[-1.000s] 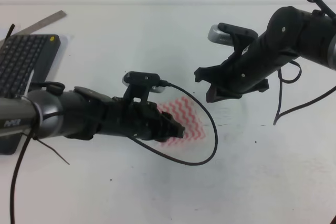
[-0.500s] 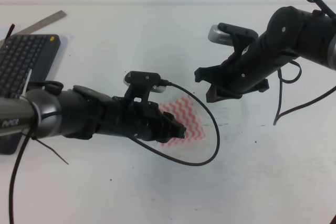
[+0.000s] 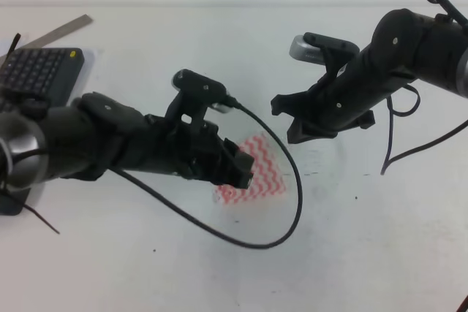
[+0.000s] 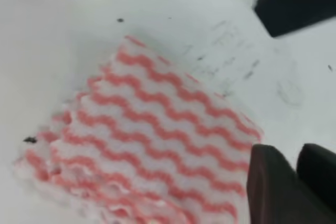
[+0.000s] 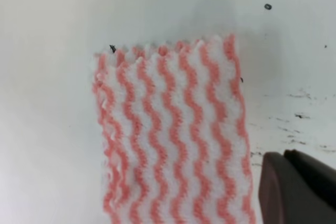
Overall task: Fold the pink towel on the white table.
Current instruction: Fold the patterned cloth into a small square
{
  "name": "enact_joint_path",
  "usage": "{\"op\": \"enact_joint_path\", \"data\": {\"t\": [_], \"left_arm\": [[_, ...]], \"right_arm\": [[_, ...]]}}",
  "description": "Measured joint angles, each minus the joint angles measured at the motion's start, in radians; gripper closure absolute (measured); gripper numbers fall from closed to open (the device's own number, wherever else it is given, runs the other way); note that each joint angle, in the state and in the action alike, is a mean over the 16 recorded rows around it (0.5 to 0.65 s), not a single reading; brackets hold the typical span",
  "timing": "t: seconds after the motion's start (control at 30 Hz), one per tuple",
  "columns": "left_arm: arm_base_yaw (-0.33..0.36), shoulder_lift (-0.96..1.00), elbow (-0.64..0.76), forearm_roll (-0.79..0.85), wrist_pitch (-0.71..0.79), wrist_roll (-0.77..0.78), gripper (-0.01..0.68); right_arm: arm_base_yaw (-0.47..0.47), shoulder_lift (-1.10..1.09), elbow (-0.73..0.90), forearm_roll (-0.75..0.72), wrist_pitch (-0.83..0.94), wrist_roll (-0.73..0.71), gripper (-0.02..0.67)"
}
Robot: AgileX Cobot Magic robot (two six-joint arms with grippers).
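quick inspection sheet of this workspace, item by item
surface: white table, plain, a few dark specks and scuffs right of the cloth
job's things: pink towel lies near the middle, partly hidden by the left arm; in the right wrist view it looks like a narrow rectangle with layered edges
clutter: dark keyboard at far left; metal ruler beyond it
grippers: left gripper over the towel's left part, open or shut unclear; right gripper raised clear of the towel, appears open and empty
cables: black cable loops from the left wrist camera over the towel; another cable hangs by the right arm
surroundings: nothing seen
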Motion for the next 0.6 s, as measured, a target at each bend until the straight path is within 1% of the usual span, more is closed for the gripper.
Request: {"op": "enact_joint_path", "data": {"t": [0.23,0.37,0.5,0.6], "left_arm": [[0.0,-0.008,0.0,0.159,0.013,-0.009,0.345],[0.0,0.007,0.0,0.222,0.011,-0.009,0.267],[0.0,0.026,0.0,0.249,-0.008,-0.007,0.242],[0.0,0.039,0.0,0.26,-0.023,-0.006,0.242]], "right_arm": [[0.0,0.001,0.0,0.0,0.0,-0.001,0.667],[-0.001,0.001,0.0,-0.001,0.0,-0.001,0.667],[-0.003,0.001,0.0,-0.002,0.0,-0.001,0.667],[-0.004,0.001,0.0,-0.002,0.0,-0.001,0.667]]}}
